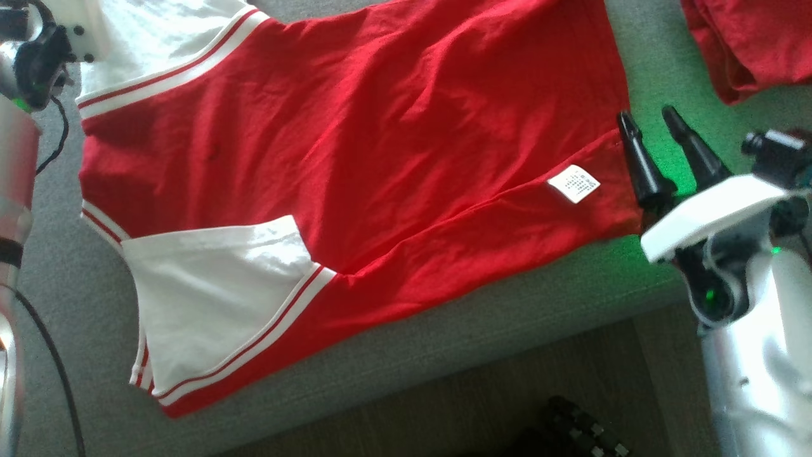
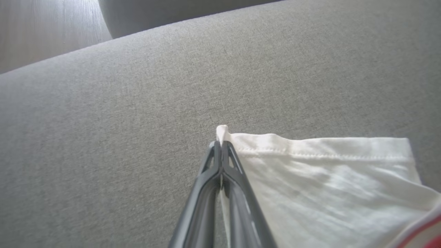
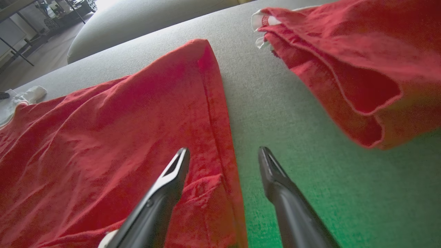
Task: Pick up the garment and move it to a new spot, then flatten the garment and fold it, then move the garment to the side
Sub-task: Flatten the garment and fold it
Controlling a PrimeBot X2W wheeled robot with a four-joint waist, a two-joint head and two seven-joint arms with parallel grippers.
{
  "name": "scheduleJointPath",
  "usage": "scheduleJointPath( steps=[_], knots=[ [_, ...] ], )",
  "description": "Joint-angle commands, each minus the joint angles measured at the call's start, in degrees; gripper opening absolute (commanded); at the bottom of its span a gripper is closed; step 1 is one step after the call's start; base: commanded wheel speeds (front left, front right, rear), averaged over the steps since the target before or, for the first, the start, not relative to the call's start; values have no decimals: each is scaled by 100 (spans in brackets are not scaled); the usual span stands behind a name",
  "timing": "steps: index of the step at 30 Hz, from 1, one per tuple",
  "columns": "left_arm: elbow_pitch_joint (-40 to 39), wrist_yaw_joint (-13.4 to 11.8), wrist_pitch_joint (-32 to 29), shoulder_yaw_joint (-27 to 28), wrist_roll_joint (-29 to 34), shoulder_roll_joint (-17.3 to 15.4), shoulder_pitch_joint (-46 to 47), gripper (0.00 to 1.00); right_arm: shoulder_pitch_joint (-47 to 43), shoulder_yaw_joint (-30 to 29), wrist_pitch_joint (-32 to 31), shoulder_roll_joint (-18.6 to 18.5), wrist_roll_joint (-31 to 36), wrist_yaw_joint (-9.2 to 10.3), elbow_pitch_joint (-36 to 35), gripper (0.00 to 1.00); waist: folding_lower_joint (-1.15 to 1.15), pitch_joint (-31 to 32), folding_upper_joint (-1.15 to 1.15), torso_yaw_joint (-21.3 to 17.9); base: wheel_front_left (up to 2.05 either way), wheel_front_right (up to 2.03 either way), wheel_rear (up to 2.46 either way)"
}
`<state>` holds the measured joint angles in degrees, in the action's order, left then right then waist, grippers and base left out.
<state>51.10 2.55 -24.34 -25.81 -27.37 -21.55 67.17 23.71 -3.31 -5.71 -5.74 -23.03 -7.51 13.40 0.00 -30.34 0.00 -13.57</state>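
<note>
— Grey upholstery (image 1: 444, 343) lies under everything. How many garments are there?
— Two. One red garment (image 1: 380, 127) lies spread across the centre. It has two white sleeves, one at 7 o'clock (image 1: 216, 292) and one at 11 o'clock (image 1: 158, 32), and one white label (image 1: 573, 183) near its 3 o'clock hem. A second red garment (image 1: 748, 44) lies bunched at 1 o'clock, apart from the first.
— And the grippers?
— Two. The left gripper (image 2: 221, 144) has its fingers pinched together on the 11 o'clock sleeve's hem corner. The right gripper (image 1: 647, 115), at 3 o'clock, has its fingers spread just beside the hem and holds nothing.
</note>
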Motion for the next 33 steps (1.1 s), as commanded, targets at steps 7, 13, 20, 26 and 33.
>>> scheduleJointPath(
  steps=[7,13,20,26,33],
  knots=[
    [-90,51,439,34,46,-225,423,0,987,-40,-441,51,-315,2,409,100,0,4,0,66,0,0,0],
    [23,112,589,-78,51,-6,547,0,1739,-83,-570,-29,-564,2,1086,100,0,-12,0,284,0,0,0],
    [141,182,738,-184,54,165,732,0,2472,35,-506,-145,-700,2,1912,100,0,-91,0,448,0,0,0],
    [257,227,837,-271,65,269,900,0,3000,165,-394,-241,-739,2,2607,83,0,-163,0,550,0,0,0],
    [427,280,928,-363,64,326,1006,0,3353,385,-285,-313,-962,2,3000,35,0,-178,0,622,0,0,0]
  ],
)
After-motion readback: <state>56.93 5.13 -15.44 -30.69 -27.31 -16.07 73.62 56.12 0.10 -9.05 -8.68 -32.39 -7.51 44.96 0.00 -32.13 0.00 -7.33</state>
